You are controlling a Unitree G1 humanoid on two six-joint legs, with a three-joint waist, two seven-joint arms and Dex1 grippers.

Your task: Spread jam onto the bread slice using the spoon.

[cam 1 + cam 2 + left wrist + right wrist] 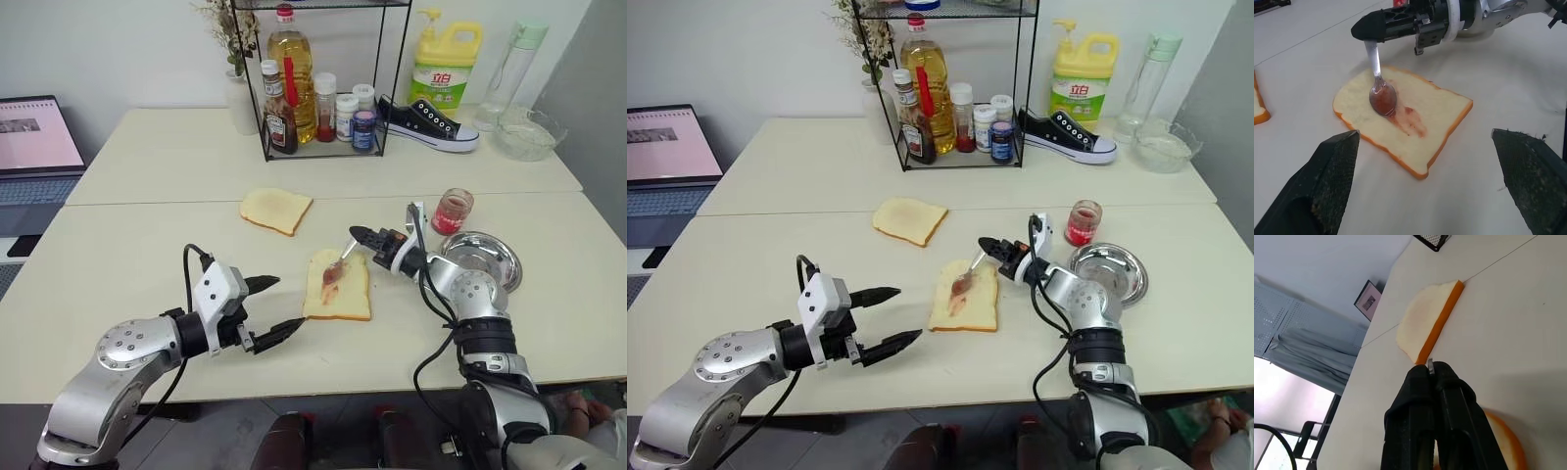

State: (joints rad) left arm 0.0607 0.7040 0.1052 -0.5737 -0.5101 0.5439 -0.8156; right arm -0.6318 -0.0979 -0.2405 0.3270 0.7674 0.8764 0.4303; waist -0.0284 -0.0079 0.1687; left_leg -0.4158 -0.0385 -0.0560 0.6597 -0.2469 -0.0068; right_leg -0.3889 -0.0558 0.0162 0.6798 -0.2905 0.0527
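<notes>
Because our right gripper [359, 233] is clamped tight on the handle of the spoon [336, 267], the shaft slopes down from the closed black fingers so that the bowl rests on the bread slice [339, 285], and the jam [1400, 114] it carries has left a short red streak across the crumb. We judge that low, slanted hold suits dragging the bowl flat over the bread rather than digging into it. Most of the slice remains bare, so the spreading looks only begun.

Our left gripper [274, 308] hovers just beside the slice's left edge with its two fingers spread wide and nothing between them; it seems ready to steady the bread if the spoon pushes it along the table [137, 255].

Behind the right arm stand the jam jar [453, 211] and the round steel plate [482, 258], near enough that a backward swing of the wrist could knock them. A second, plain slice [275, 210] lies well apart, farther back. Between the two slices and toward the table's near edge the surface lies open, leaving free room for strokes along the bread.
</notes>
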